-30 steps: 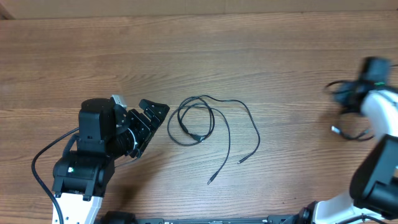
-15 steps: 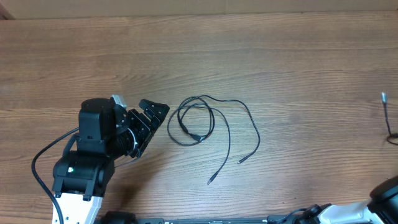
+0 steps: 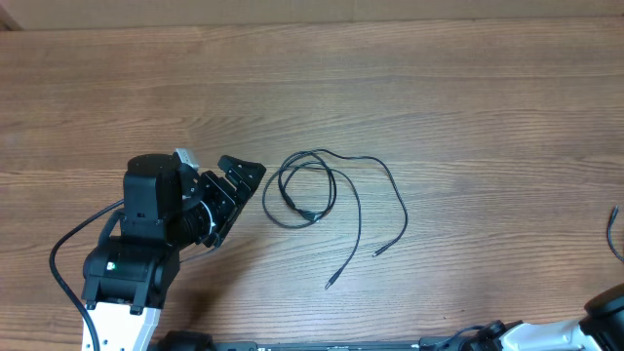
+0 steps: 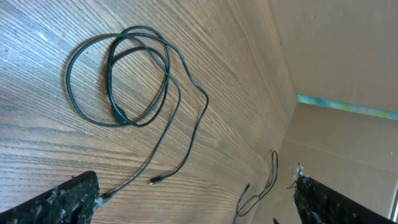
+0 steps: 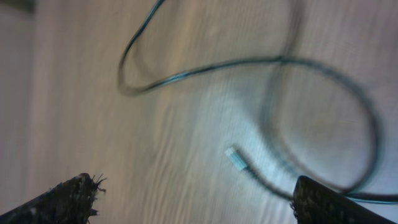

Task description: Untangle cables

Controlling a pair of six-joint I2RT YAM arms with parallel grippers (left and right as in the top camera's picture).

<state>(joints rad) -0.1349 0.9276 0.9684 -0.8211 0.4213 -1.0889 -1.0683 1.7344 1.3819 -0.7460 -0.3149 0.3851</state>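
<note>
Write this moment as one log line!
left hand open; right hand open; thin black looped cable on wooden table; second thin black cable separate

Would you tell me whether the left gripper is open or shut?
Open: on the left gripper, the fingers sit wide apart, gripping nothing.

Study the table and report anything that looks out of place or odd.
A coiled cable lies in the middle of the table with its loops crossing over each other, plainly tangled. A second cable sits far off at the right edge, barely inside the overhead view. Nothing looks spilled or damaged.
</note>
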